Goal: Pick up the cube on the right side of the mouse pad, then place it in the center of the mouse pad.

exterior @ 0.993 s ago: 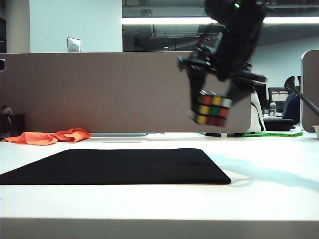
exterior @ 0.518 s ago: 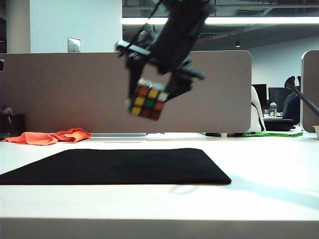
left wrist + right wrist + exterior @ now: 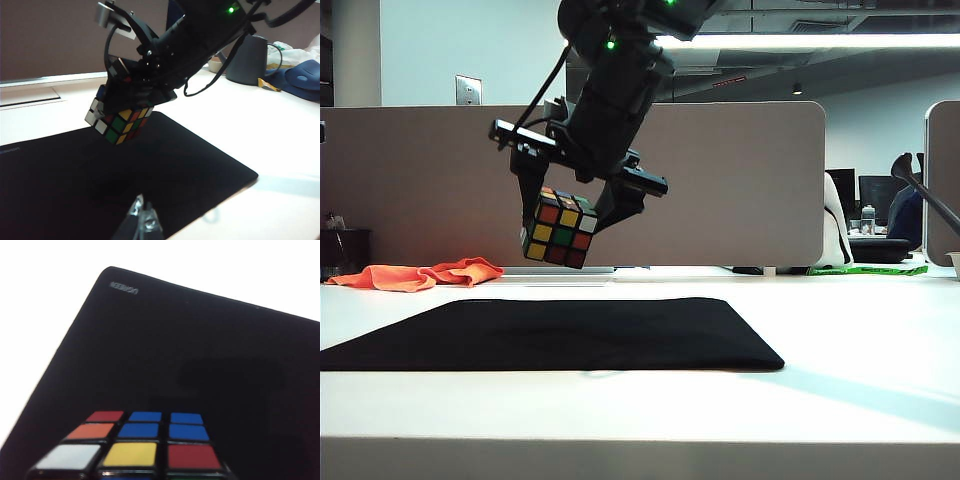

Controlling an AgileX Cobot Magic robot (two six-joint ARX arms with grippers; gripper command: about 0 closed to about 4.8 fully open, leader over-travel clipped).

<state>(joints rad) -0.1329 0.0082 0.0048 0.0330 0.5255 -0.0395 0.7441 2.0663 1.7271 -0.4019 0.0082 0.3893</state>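
Two pincers show: the right pincer [image 3: 563,215] grips the multicoloured black-edged puzzle cube [image 3: 558,229] in the air above the flat black mouse pad [image 3: 550,335]; the left pincer [image 3: 142,225], fingertips close together, is held level well above the table.

Ceiling strip lights [image 3: 800,41] burn out to white in the exterior view, leaving the right gripper [image 3: 572,215] and its arm backlit and near-black while the cube [image 3: 560,231] stays sharp and colourful. A soft shadow streaks the pale table [image 3: 860,400]. In the right wrist view the table glares to blank white, the mouse pad [image 3: 165,355] carries a faint dark shadow, and the cube [image 3: 132,450] sits slightly blurred
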